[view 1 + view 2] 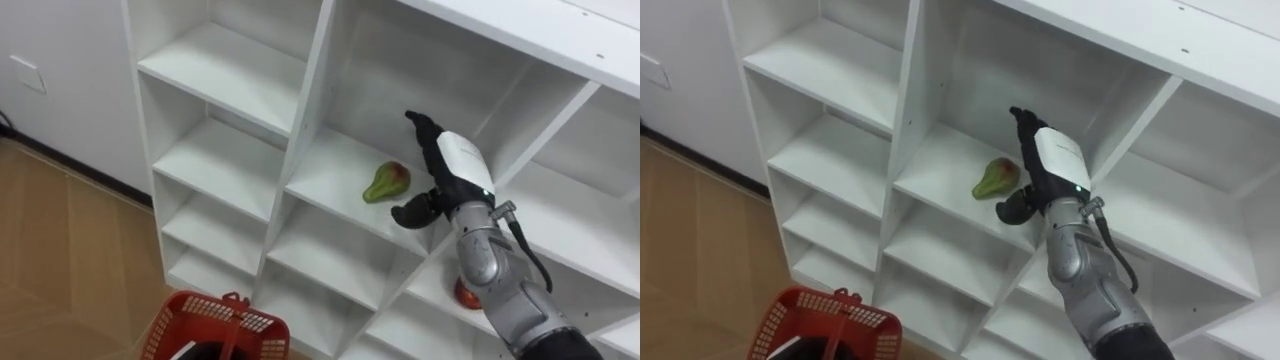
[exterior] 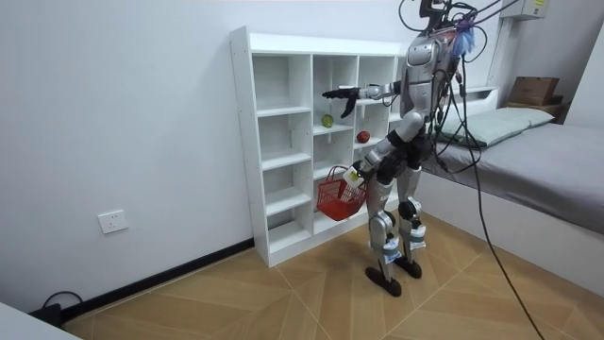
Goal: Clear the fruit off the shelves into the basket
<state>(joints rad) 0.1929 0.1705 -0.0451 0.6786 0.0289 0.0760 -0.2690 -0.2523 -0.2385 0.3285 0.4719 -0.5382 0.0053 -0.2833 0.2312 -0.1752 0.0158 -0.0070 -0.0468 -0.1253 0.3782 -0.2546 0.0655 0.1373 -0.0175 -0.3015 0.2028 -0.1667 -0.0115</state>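
A green pear with a red blush (image 1: 386,182) lies on a middle shelf of the white closet (image 1: 230,75). My right hand (image 1: 450,170) is stretched into that compartment, just right of the pear and a little above it, fingers straight and open, thumb apart. A red fruit (image 1: 464,294) sits one shelf lower to the right, half hidden by my forearm. The red basket (image 1: 215,322) hangs low at my left side. In the room view my left hand (image 2: 355,174) holds it by the handle.
I stand close in front of the closet (image 2: 283,142), whose other compartments are bare. A vertical divider (image 1: 305,110) runs just left of the pear's shelf. A bed (image 2: 528,161) stands behind me, and wooden floor (image 1: 60,260) lies to the left.
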